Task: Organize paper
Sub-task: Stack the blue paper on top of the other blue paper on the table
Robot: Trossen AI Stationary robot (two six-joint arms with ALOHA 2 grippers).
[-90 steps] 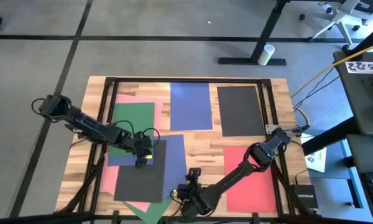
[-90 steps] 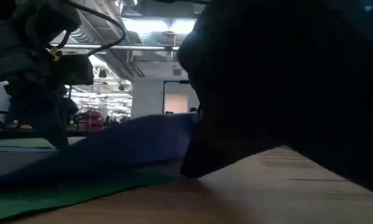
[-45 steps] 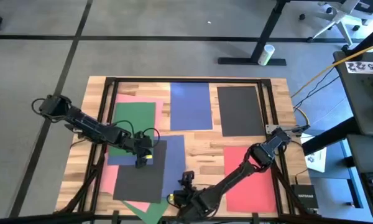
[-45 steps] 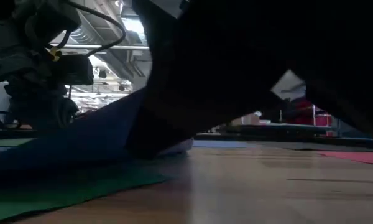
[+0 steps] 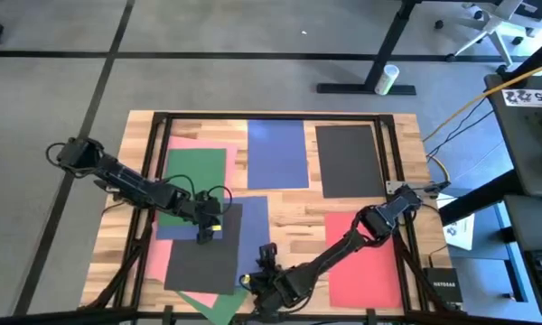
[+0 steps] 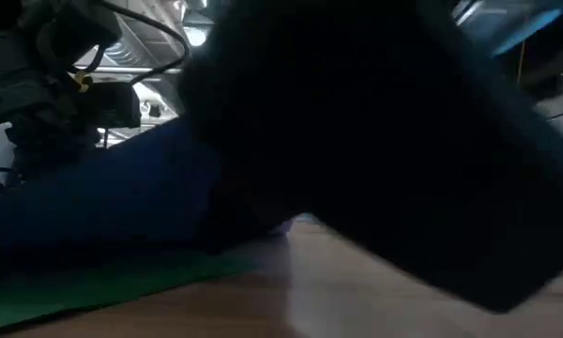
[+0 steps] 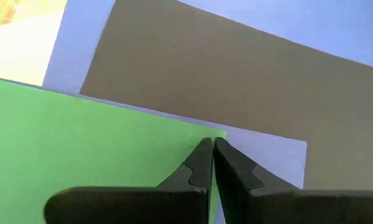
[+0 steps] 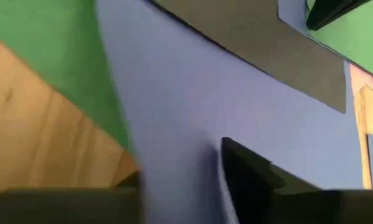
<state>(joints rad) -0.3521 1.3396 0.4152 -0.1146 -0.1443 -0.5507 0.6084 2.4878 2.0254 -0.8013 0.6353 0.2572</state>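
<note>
The left gripper (image 5: 206, 233) rests with its fingers pressed together at the corner of the green sheet (image 7: 81, 149), over the black sheet (image 5: 203, 257) in the overlapping pile on the table's (image 5: 298, 203) left half. The right gripper (image 5: 264, 271), at the near edge, is clamped on the blue sheet (image 8: 193, 112), lifting its edge.

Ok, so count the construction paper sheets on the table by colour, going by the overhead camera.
pink sheets: 2
green sheets: 2
blue sheets: 3
black sheets: 2
red sheets: 1
Total: 10 that show; the overlapping pile may hide more.
</note>
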